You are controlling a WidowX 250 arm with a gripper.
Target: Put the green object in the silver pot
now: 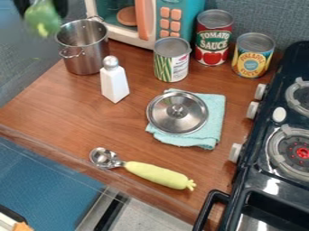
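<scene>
Nearly upright, green object (43, 20), one end down, in hand (41, 8)

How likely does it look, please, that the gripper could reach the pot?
Probably yes: the gripper, holding the green object, appears near the uncovered pot, and nothing seems to stand between them.

green object (42, 21) aloft at upper left, open silver pot (86, 53) upright nearby
</scene>
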